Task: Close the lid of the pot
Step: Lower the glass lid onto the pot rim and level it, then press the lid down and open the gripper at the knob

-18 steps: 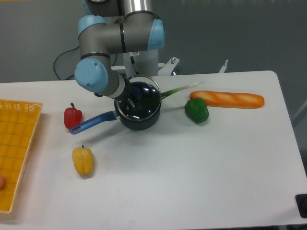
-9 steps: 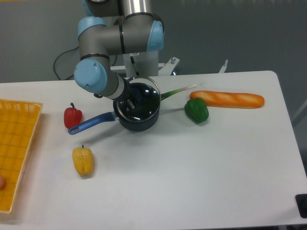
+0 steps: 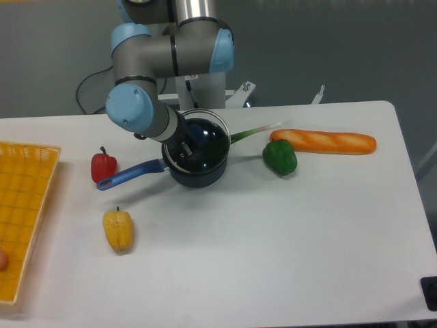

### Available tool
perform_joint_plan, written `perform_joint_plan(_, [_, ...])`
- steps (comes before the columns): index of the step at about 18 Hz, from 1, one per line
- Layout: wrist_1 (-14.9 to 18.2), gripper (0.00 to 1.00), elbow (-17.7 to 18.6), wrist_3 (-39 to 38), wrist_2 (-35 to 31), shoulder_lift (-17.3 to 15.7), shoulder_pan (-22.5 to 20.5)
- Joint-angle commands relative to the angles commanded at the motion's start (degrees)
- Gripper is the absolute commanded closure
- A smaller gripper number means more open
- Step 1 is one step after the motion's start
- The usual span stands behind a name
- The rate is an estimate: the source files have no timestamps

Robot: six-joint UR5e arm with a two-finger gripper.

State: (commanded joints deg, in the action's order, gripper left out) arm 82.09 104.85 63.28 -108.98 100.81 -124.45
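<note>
Gripper (image 3: 186, 145) of the grey-and-light-blue arm reaches down from the upper left into the mouth of the small dark navy round saucepan (image 3: 198, 169), and its two fingers sit at the middle of the round clear glass lid with the thin metal rim (image 3: 199, 140); they appear to be opening to let go of the lid's centre knob, though the knob itself is hidden behind them and the grip cannot be told for certain. That lid lies over the pan but looks tilted, its far rim showing a little higher and further back than the pan's own far edge, so I judge it not yet seated flat. What the next move turns on is this: the pan's opening lies directly beneath the lid and slightly nearer the camera, so the lid wants to come down and a touch forward to meet the rim all round. The pan's long blue handle (image 3: 130, 175) runs out to the lower left toward a red pepper (image 3: 104, 166), clear of the lid's path. A green pepper (image 3: 280, 157), a long loaf (image 3: 323, 141), a spring onion (image 3: 254, 129), a yellow pepper (image 3: 118, 229) and a yellow basket (image 3: 20, 212) rest on the white table (image 3: 287, 246)
</note>
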Motion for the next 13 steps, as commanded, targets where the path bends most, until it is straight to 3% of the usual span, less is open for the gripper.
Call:
perform_joint_plan(4, [0.61, 0.20, -2.01, 0.17, 0.17, 0.00, -0.35])
perform_joint_plan(6, [0.70, 0.04, -3.95, 0.09, -0.09, 0.00, -0.26])
perform_joint_plan(7, [0.70, 0.01, -4.91, 0.00, -0.09, 0.09, -0.35])
perform_joint_plan(13, [0.53, 0.00, -9.40, 0.17, 4.99, 0.00, -4.82])
